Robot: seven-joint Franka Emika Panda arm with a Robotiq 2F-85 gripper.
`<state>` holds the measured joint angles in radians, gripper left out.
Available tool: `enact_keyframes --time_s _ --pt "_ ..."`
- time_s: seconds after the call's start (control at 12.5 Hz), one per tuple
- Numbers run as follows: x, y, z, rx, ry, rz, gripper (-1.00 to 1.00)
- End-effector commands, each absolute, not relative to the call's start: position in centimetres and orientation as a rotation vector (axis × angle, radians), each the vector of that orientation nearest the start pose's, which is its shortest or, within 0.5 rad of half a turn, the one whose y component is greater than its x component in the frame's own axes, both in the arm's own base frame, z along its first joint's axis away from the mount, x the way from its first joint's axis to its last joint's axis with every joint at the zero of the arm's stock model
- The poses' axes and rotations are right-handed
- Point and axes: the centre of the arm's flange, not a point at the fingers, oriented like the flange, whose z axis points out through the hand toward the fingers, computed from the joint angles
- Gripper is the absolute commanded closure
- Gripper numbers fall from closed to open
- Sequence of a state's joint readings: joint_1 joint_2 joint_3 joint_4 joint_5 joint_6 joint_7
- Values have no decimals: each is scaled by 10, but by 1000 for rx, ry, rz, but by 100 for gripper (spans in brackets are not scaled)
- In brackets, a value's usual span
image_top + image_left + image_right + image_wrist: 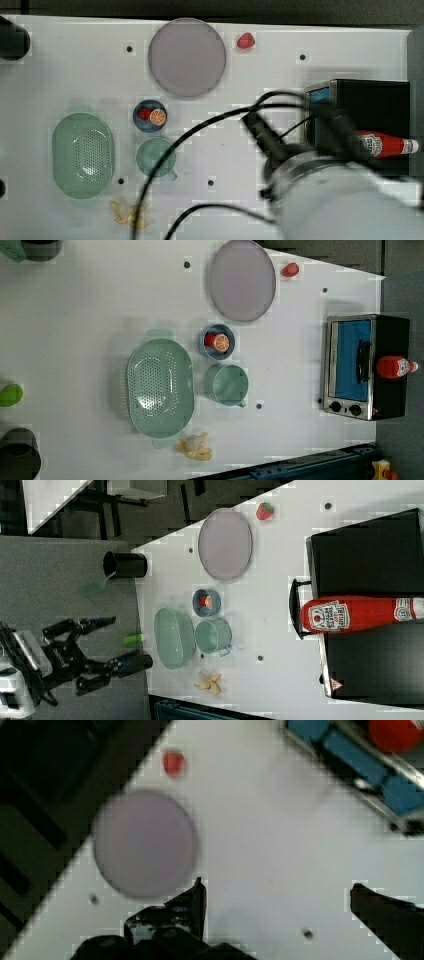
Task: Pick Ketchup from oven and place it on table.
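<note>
- The ketchup [357, 614] is lying on its side on top of the oven [372, 555], not inside it. In the right view its bottom end sticks out over the oven's front edge, just above the door handle.
- Left view has the oven [367, 367] at the counter's [80, 340] right edge, blue glass door closed, ketchup [395, 366] on the black top.
- In the wrist view, the gripper [277, 892] hangs above bare counter [260, 850] with fingers [197, 902] spread wide apart, nothing between them. It's well away from the bottle.
- In the top view the arm [330, 200] reaches in from the bottom and covers part of the oven [375, 100] and the ketchup [387, 145].
- Other stuff on the counter: lilac plate [242, 280], strawberry [290, 269] next to it, small blue bowl [218, 342] with fruit, green cup [227, 385], green colander [159, 386], and a banana peel [195, 446].
</note>
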<state>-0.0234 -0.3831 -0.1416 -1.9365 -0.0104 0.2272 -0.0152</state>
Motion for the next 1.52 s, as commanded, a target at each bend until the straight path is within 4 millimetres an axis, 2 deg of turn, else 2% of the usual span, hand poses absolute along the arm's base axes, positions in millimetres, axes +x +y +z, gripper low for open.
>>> enact_keyframes --time_s 0.08,0.48,0.96,1.12,1.28,1.36,1.52 --pt "447 -173 597 -2579 1604 -137 -100" --pt "444 -264 549 -2437 1831 -113 -100" --pt "457 -345 477 -2356 2050 -220 -100" --pt "464 -363 452 -2335 2113 -229 -100" --pt "468 -376 427 -2240 2206 -177 -100" --pt "468 -381 413 -2178 2254 -140 -100" --pt "468 -388 388 -2161 2294 -84 -100"
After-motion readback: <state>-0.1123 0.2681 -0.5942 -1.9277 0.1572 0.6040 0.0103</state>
